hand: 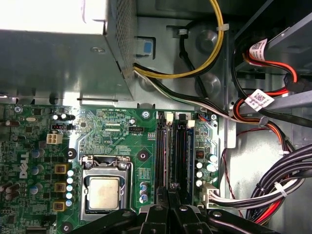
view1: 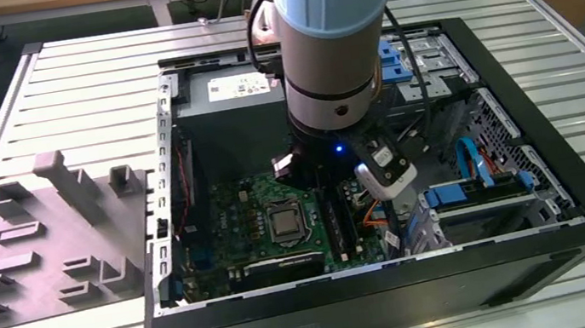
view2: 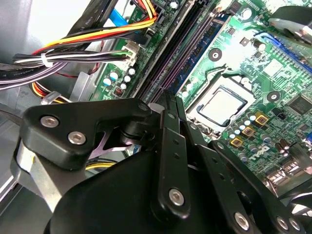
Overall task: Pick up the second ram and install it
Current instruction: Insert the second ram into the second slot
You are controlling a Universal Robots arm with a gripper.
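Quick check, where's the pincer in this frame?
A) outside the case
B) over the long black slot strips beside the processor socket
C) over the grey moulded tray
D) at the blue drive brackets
B: in the first wrist view the pincer is over the long black slot strips of the green board, beside the processor socket.

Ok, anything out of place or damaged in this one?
Nothing stands out. The gripper hangs over the slots on the board, the cables run beside it, and the tray lies flat beside the case.
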